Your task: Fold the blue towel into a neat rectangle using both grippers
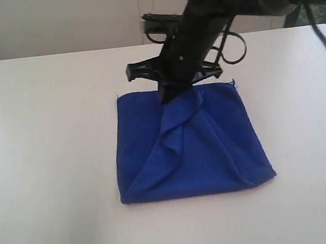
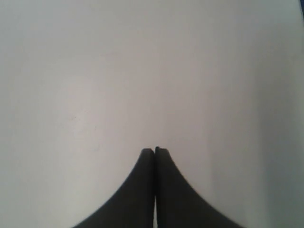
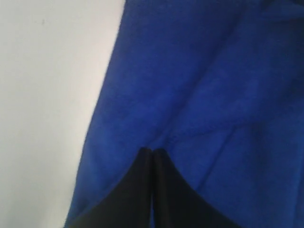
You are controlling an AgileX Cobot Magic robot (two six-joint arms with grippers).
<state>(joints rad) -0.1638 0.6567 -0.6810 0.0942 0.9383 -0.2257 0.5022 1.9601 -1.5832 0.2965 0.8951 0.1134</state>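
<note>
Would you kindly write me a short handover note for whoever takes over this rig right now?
Left gripper: shut, empty, over bare table.
Right gripper: shut, empty, over the blue towel near the middle of its far edge.
Towel: mid-table, roughly square, a raised ridge running from below the gripper to its near left corner.
Done: at least one fold looks made.
To do: smooth the ridge, square the edges into a neat rectangle.
</note>
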